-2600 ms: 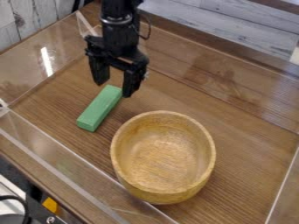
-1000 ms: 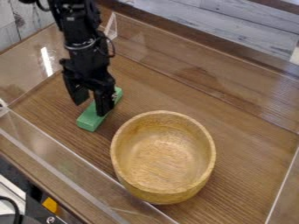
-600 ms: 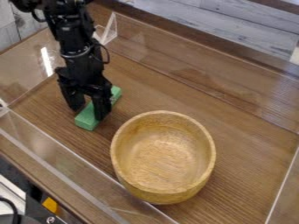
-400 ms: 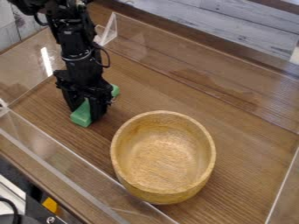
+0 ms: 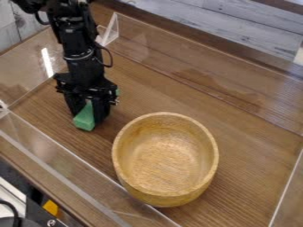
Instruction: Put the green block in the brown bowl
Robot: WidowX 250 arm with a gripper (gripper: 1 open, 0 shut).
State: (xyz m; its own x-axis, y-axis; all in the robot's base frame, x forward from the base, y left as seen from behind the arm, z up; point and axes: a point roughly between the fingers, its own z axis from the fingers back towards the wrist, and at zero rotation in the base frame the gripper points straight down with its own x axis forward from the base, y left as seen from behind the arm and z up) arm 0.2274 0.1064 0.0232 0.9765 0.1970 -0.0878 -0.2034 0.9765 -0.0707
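The green block (image 5: 84, 120) lies on the wooden table, left of the brown bowl (image 5: 166, 156). Only its near end shows below the fingers; the rest is hidden behind the hand. My black gripper (image 5: 88, 106) points straight down over the block, its fingers drawn in against the block's sides, shut on it. The block still rests on the table. The bowl is a round tan wooden one, sitting empty at the front centre, a short way right of the gripper.
A clear plastic wall (image 5: 48, 158) runs along the front and left edges of the table (image 5: 225, 89). A white planked surface (image 5: 225, 22) lies beyond the far edge. The black arm rises up to the top left.
The gripper sank a little onto the block and its fingers closed from open to shut around it. The block turned slightly and shows less. The bowl stayed put.
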